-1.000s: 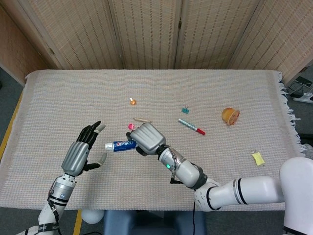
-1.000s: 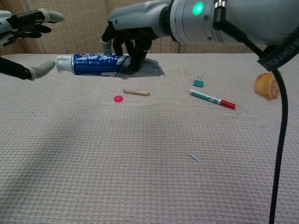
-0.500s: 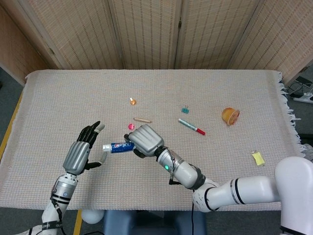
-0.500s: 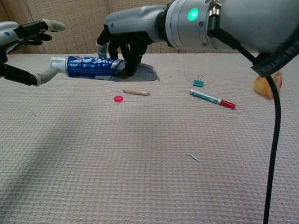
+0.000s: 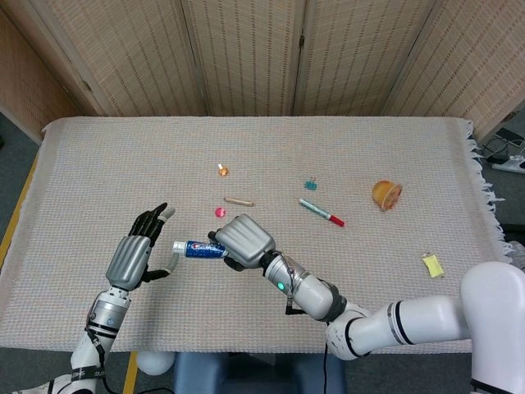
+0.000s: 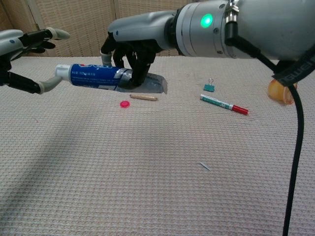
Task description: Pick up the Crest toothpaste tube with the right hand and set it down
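Note:
My right hand (image 5: 244, 240) (image 6: 129, 55) grips the blue and white Crest toothpaste tube (image 5: 195, 248) (image 6: 96, 77) near its crimped end and holds it level above the cloth, cap pointing toward my left. The white cap lies close to the thumb of my left hand (image 5: 138, 255) (image 6: 27, 56); I cannot tell whether they touch. My left hand hovers open, fingers spread, holding nothing.
On the woven tablecloth (image 5: 98, 156) lie a pink cap (image 5: 220, 212) (image 6: 125, 103), a wooden stick (image 5: 239, 201) (image 6: 143, 97), a green binder clip (image 5: 310, 185) (image 6: 209, 87), a red-capped marker (image 5: 321, 213) (image 6: 224, 105), an orange fruit (image 5: 385, 194) (image 6: 279, 91), a small orange bit (image 5: 222, 170) and a yellow piece (image 5: 433, 264).
My right hand has carried the tube leftward and a little lower, bringing its cap up beside my left hand's thumb. My left hand has moved a little lower.

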